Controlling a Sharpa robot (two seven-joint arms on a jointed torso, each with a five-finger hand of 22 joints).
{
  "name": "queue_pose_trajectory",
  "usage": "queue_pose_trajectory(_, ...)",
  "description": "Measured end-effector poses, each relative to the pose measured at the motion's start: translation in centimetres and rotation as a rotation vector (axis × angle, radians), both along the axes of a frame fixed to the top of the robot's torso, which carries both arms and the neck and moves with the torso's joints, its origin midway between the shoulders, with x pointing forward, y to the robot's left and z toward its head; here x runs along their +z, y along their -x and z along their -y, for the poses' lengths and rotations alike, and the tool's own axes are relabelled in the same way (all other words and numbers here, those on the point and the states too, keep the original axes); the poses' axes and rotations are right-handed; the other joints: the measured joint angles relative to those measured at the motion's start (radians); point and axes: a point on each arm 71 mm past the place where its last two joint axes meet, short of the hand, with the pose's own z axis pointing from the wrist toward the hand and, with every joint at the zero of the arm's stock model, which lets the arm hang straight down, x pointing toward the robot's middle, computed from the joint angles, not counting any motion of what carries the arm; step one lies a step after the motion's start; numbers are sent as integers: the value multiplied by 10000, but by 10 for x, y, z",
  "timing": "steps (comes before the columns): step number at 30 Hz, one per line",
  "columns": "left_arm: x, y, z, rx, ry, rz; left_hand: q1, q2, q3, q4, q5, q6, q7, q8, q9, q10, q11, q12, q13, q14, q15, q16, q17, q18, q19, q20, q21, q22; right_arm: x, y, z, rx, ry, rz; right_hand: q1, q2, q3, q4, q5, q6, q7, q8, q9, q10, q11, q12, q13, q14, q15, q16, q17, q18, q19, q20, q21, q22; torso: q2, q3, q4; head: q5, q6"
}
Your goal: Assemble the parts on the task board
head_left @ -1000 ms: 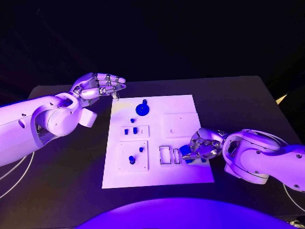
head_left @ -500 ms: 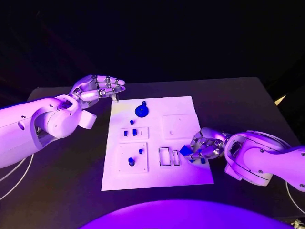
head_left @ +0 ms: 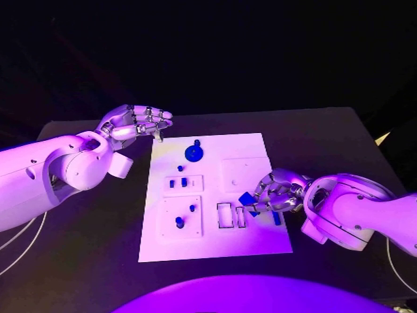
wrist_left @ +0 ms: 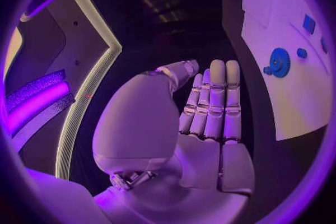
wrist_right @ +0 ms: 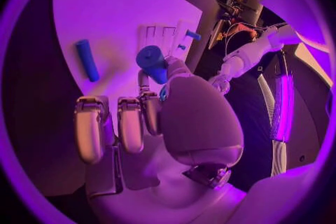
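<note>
The white task board (head_left: 218, 241) lies in the middle of the table. My right hand (head_left: 276, 194) hovers over its right side and pinches a short blue part (head_left: 249, 199) (wrist_right: 153, 63) just right of two rectangular slots (head_left: 232, 216). A blue rod (wrist_right: 87, 60) lies loose on the board (wrist_right: 91, 11) beside that hand. A blue gear-shaped part (head_left: 195, 151) (wrist_left: 280, 61) sits near the far edge. Several small blue parts (head_left: 180, 222) stand in the left-hand sockets. My left hand (head_left: 138, 120) (wrist_left: 206, 117) hangs off the board's far left corner, fingers curled in, holding nothing.
The black table (head_left: 86, 235) surrounds the board, with bare surface to its left and right. A blank raised white square (head_left: 244, 171) sits on the board just beyond my right hand.
My right hand has shifted a little left and away from me with the blue part, closer to the slots. The left hand has stayed put.
</note>
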Motion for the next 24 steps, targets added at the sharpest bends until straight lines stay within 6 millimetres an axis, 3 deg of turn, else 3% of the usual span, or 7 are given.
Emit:
queue_pose_trajectory(6,0,0,2,-52,0,3,14,-2,53,-53,5,0,0,35,-7,0,0,4,-15,0,0,0,-13,0,0,0,66,96,-9,2,-17,315,-159,-297,-487,-70,296,17,-291,36,39,1,0,0,0,0,0,0,0,0,0,0,0,0,6,-1,6,1,4,35,-19)
queue_pose_trajectory(10,0,0,2,-73,0,5,14,-1,53,-53,5,0,0,34,-18,0,0,4,-24,1,0,0,-13,1,0,0,66,107,-13,3,-30,569,-241,-387,-816,-137,366,4,-777,53,55,20,7,0,0,0,0,37,-36,-1,-1,0,0,0,6,-1,8,6,7,64,-33)
queue_pose_trajectory(13,0,0,2,-80,-1,7,14,-2,53,-53,5,0,0,34,-18,0,0,4,-24,0,1,0,-12,0,0,0,66,107,-16,3,-37,701,-256,-418,-984,-149,381,10,-1030,72,74,250,19,1,-1,0,-1,37,-36,-1,-1,0,0,1,5,-2,9,8,11,80,-46)
queue_pose_trajectory(24,0,1,3,-137,13,9,14,-1,53,-53,4,0,0,34,-17,1,0,4,-23,1,1,0,-22,1,0,0,66,121,-24,1,-47,830,-184,-477,-1146,-171,446,3,-1174,125,120,305,145,34,-38,-39,-1,37,-36,-1,-1,0,0,1,5,-3,9,12,4,180,-102)
